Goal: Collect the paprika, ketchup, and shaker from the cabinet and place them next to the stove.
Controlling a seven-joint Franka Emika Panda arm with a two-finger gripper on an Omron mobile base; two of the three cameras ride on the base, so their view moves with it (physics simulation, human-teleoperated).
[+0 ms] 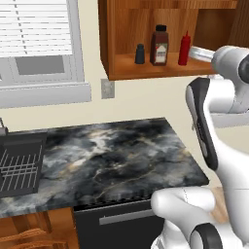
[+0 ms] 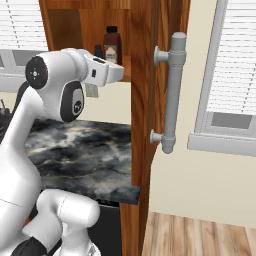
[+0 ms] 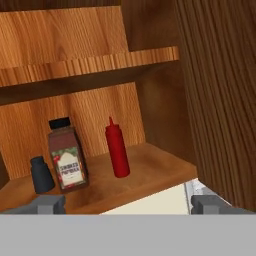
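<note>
the 2 dark fingers (image 3: 50,204) are standing as wide apart as they can go, and they are holding nothing. the gripper (image 3: 127,204) is hanging in front of the open cabinet (image 1: 121,29), just outside the front edge of its bottom shelf (image 3: 150,175).

the 3 things are all standing on that bottom shelf, in a row. the ketchup (image 3: 117,150) is sitting closest to the middle of the gripper, a bit above it and a little toward the left finger in the hand view. the paprika (image 3: 67,157) is standing just beside the ketchup, on the side away from the cabinet's side wall (image 3: 220,90). the shaker (image 3: 41,174) is standing just past the paprika, farthest from that wall.

all 3 are standing straight up, so their long way is going up and down, from the shelf toward the upper shelf (image 3: 90,67) above them.

i think the hand is getting ready for the first pick, and nothing is moved yet. the ketchup looks like the easiest one to reach, since it is lying almost straight ahead of the open fingers. the hand is needing to go forward and up a little, with 1 finger on each side of the bottle.

the stove is not something i can spot here.
</note>
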